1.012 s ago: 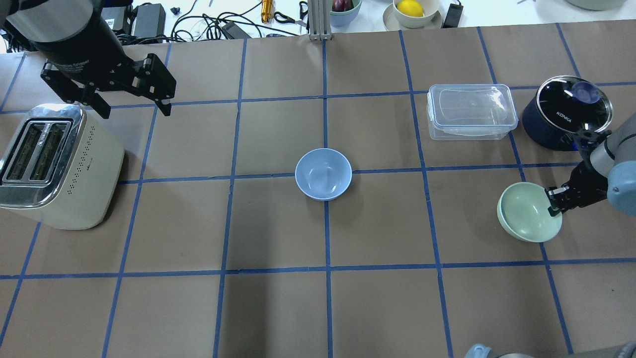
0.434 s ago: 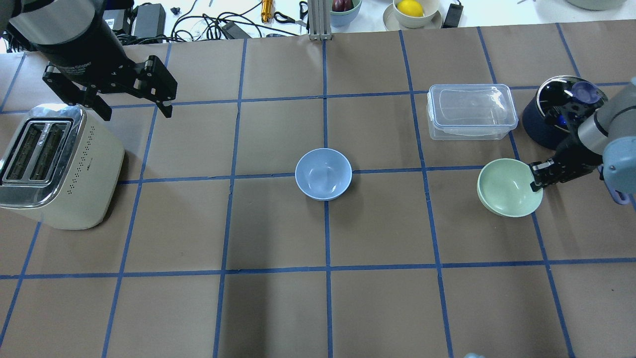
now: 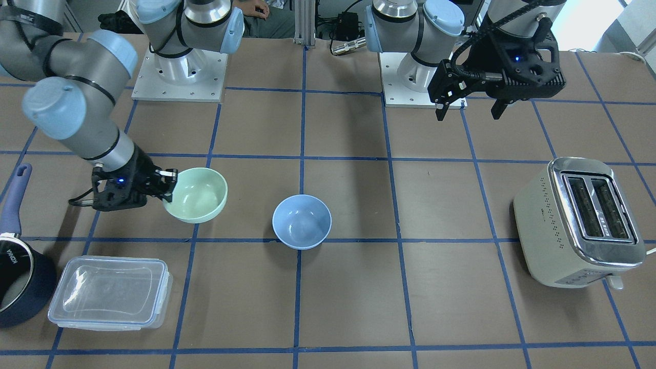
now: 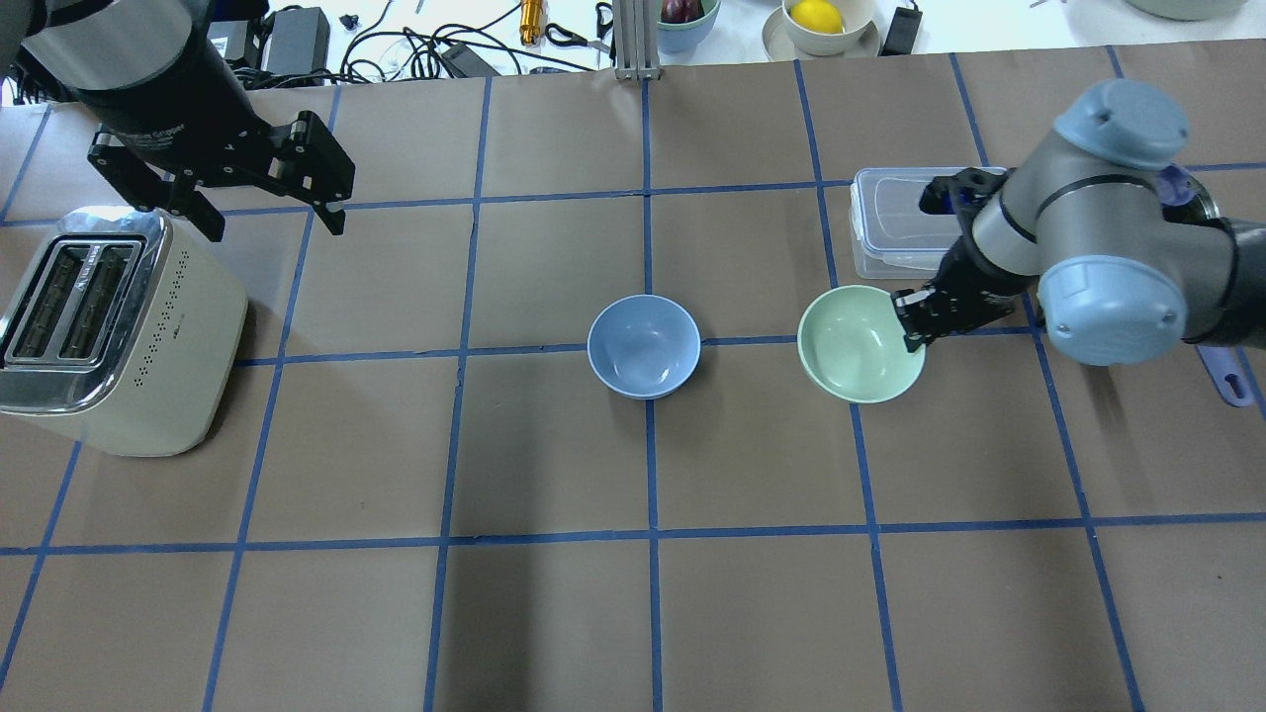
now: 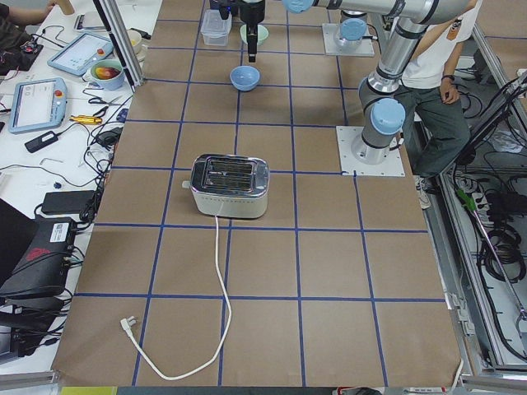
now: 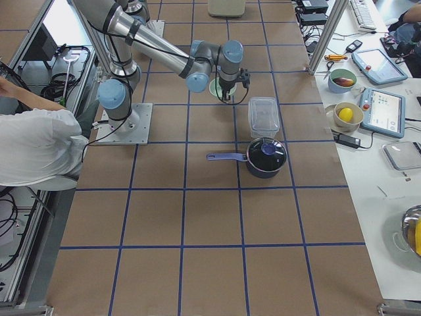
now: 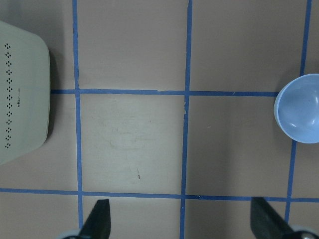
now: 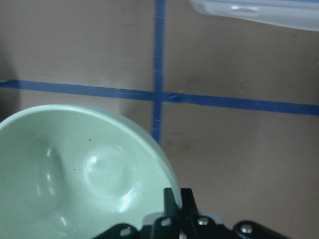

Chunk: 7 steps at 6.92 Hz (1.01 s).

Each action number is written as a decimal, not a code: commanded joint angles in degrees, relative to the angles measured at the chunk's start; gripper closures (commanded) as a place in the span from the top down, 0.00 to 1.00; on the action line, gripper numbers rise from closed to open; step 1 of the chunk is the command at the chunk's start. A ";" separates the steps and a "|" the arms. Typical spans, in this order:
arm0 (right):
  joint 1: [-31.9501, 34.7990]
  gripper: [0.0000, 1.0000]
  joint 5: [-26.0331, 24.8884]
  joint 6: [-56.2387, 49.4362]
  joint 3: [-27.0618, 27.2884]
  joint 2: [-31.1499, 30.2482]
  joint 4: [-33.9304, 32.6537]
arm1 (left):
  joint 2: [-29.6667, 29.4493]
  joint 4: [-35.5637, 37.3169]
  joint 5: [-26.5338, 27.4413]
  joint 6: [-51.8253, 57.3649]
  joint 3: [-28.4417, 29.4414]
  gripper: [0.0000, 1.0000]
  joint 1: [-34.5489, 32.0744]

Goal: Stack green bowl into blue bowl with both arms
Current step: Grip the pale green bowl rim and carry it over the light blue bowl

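The right hand (image 4: 908, 326) pinches the near-right rim of the green bowl (image 4: 856, 346), holding it mouth-up to the right of the blue bowl (image 4: 643, 346), with a gap between the two. The blue bowl sits upright in the middle of the bench (image 4: 495, 445). The left hand (image 4: 275, 223) hangs with its fingers spread wide, just beyond the toaster (image 4: 119, 326) at far left.

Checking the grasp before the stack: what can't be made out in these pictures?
Green bowl underside: no view shows whether it clears the table.
Saucepan: overhead view, mostly hidden behind the right arm.
Right gripper: wrist view, body cut off by the bottom edge.
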 commanded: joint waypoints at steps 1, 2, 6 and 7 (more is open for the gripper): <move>11.36 0.00 2.58 16.67 -4.14 0.53 0.16 | -0.01 0.07 0.09 0.04 -0.06 1.00 -0.01; 15.06 0.00 2.84 24.38 -4.95 1.83 -0.36 | -0.01 0.07 0.00 -0.13 -0.06 1.00 0.08; 19.84 0.00 1.61 28.24 -7.94 7.72 -3.42 | -0.01 0.07 0.09 -0.14 -0.15 1.00 0.08; 19.84 0.00 1.44 28.24 -9.25 9.04 -3.53 | -0.01 0.07 0.09 -0.14 -0.15 1.00 0.08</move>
